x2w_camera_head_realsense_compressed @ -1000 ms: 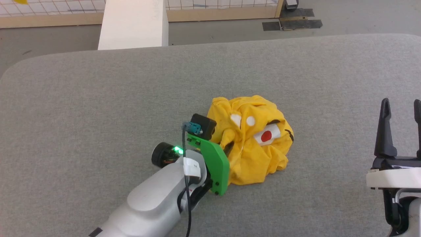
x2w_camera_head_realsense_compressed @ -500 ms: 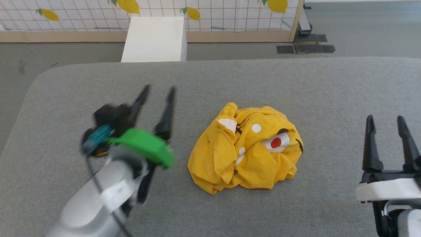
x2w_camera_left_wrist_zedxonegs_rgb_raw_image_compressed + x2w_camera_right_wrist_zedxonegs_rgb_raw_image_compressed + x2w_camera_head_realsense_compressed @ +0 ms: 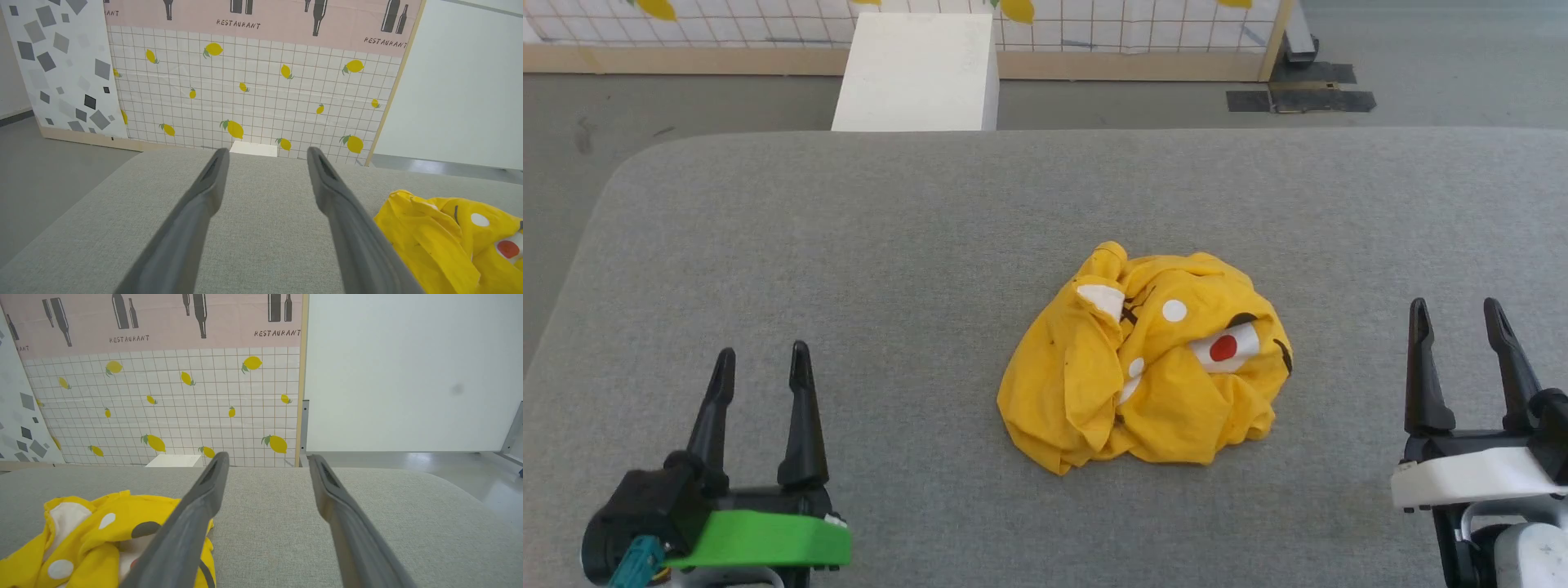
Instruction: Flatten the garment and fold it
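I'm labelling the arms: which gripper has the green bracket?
The left gripper, at the head view's lower left: it carries a green bracket below its fingers, while the right gripper has a white base.

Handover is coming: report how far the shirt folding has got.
Done: nothing visible; the garment lies in a crumpled heap on the grey table, print partly showing. In hand: nothing; the left gripper and right gripper stand open either side of it, clear of the cloth. Left: spreading it flat, then every fold.
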Controlling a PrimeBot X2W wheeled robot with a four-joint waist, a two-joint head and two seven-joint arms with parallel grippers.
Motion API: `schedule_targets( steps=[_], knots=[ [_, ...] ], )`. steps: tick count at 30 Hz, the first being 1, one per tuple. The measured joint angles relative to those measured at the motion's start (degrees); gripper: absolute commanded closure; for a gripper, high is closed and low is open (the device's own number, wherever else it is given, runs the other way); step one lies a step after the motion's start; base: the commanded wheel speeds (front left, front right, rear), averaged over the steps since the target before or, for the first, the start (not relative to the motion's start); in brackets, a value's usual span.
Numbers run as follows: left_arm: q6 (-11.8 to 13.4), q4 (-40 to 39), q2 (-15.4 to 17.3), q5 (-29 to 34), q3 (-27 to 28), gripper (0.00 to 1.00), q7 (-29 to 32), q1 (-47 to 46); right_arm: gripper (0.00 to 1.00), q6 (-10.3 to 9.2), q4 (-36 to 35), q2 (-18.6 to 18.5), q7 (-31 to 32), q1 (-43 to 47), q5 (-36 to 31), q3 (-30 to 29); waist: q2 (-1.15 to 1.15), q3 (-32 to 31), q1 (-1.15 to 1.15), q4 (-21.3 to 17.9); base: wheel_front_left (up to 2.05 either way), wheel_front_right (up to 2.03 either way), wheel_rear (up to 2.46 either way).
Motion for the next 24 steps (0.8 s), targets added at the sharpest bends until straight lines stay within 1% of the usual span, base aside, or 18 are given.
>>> schedule_targets(
  steps=[4, 6, 9, 11, 12, 13, 15, 18, 19, 22, 24],
  knots=[
    [-3.6, 0.4, -4.2, 2.0, 3.0, 0.0, 0.0, 1.1, 0.0, 0.0, 0.6, 0.0, 0.3, -0.2, -0.1, 1.3, 0.0, 0.6, 0.0, 0.9, 0.0, 0.0, 0.0],
    [-5.5, 1.0, -6.3, 3.3, 4.2, 0.0, 0.0, 1.1, 0.0, 0.0, -0.1, 0.0, 1.9, -0.9, -0.7, 2.8, 0.0, 1.0, 0.0, 1.3, 0.0, 0.0, 0.0],
    [-7.9, 1.9, -9.0, 4.3, 5.6, 0.0, 0.0, 1.1, 0.0, 0.0, -1.6, 0.0, 6.0, -3.3, -1.8, 4.7, 0.0, 1.7, 0.0, 1.6, 0.0, 0.0, 0.0],
    [-9.4, 2.6, -10.4, 4.8, 6.5, 0.0, 0.0, 1.1, 0.0, 0.0, -2.4, -0.2, 9.5, -4.9, -1.3, 6.0, 0.0, 2.2, 0.0, 1.7, 0.0, 0.0, 0.0],
    [-10.3, 3.0, -11.1, 5.1, 7.1, 0.0, 0.0, 1.0, 0.0, 0.0, -2.7, -1.0, 11.7, -5.7, -0.6, 7.0, 0.0, 2.6, 0.0, 1.8, 0.0, 0.0, 0.0],
    [-11.7, 3.5, -12.3, 5.9, 8.0, 0.0, 0.0, 1.0, 0.0, 0.0, -2.8, -3.1, 15.8, -7.0, 1.1, 8.9, 0.0, 3.1, 0.0, 2.0, 0.0, 0.0, 0.0],
    [-13.2, 4.1, -13.5, 6.9, 8.9, 0.0, 0.0, 1.0, 0.0, 0.0, -2.3, -6.2, 21.0, -8.3, 3.4, 10.9, 0.0, 3.8, 0.0, 2.2, 0.0, 0.0, 0.0],
    [-15.1, 5.0, -14.6, 7.5, 9.8, 0.0, 0.0, 0.6, 0.0, 0.0, -0.7, -9.8, 27.1, -9.3, 7.4, 13.1, 0.0, 4.7, 0.0, 2.6, 0.0, 0.0, 0.0],
    [-15.6, 5.2, -14.9, 7.8, 10.2, 0.0, 0.0, 0.5, 0.0, 0.0, -0.1, -11.1, 28.7, -9.4, 8.5, 13.9, 0.0, 5.0, 0.0, 2.9, 0.0, 0.0, 0.0],
    [-17.1, 5.8, -15.7, 8.2, 11.2, 0.0, 0.0, 0.1, 0.0, -0.01, 2.1, -13.4, 32.2, -9.7, 11.9, 16.0, 0.0, 5.8, 0.0, 3.5, 0.0, 0.0, 0.0],
    [-17.8, 6.1, -16.0, 8.5, 11.6, 0.0, 0.0, -0.3, 0.0, -0.01, 3.8, -14.2, 33.9, -9.7, 14.0, 17.7, 0.0, 6.2, 0.0, 4.0, 0.0, 0.0, 0.0]
  ],
)
